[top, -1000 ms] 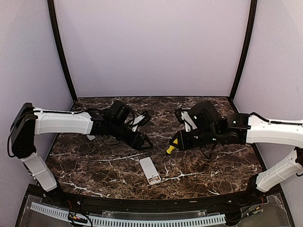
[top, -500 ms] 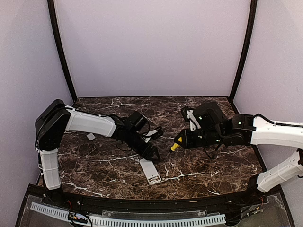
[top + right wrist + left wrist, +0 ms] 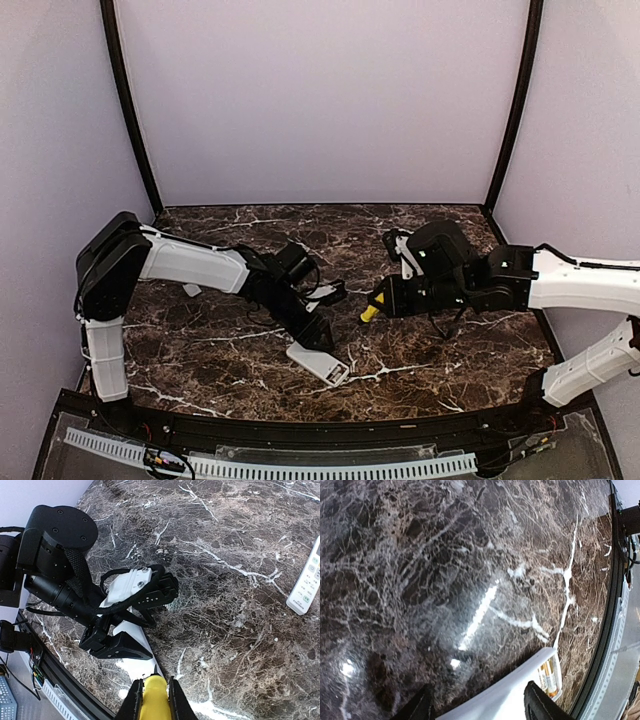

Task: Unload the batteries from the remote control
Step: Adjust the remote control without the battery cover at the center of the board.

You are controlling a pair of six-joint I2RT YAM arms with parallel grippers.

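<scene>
Left tool stands wide astride the remote; batteries sit in its end, just past one finger. Right tool clamps the screwdriver.

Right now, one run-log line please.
left gripper: open astride remote | right gripper: shut on screwdriver | batteries: in remote

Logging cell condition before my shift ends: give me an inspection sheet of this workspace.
Surface: dark marble tabletop, glare patches.
Job's things: white remote near the front edge, compartment open, batteries inside.
Clutter: second remote; small white cover.
Grippers: left gripper astride the white remote, grip unclear; right gripper shut on yellow-handled screwdriver.
Cables: black loop at the left wrist.
Surroundings: lilac walls, black frame posts.
</scene>
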